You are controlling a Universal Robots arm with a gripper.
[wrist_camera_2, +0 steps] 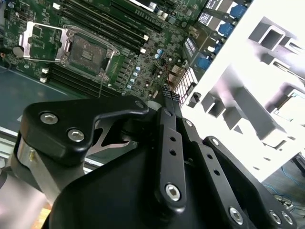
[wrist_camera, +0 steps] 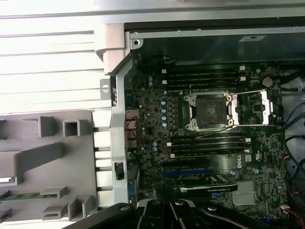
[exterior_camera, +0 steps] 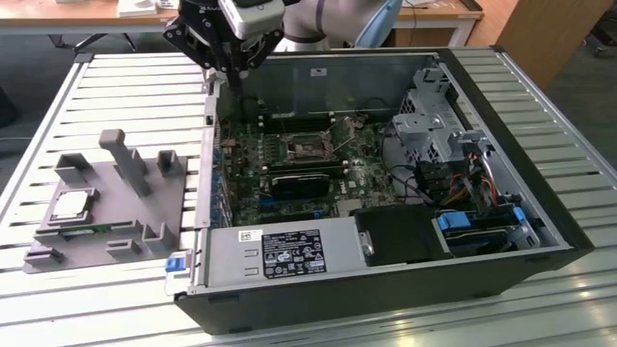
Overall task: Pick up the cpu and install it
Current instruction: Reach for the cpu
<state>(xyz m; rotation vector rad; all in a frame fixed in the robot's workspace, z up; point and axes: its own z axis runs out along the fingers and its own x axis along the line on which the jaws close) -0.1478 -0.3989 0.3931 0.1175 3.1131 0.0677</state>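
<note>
The cpu, a flat square chip with a silvery top, lies on a grey holder on the table at the exterior view's left, outside the computer case. My gripper hangs over the far left corner of the open case, well away from the cpu. Its fingers are shut together with nothing between them. The motherboard's cpu socket stands open with its metal frame lifted. The socket shows in both wrist views, a little way from the gripper.
The open black computer case lies on a slatted metal table. Inside are a grey power supply box, a black card, a drive cage and loose cables. Upright posts rise from the grey holder.
</note>
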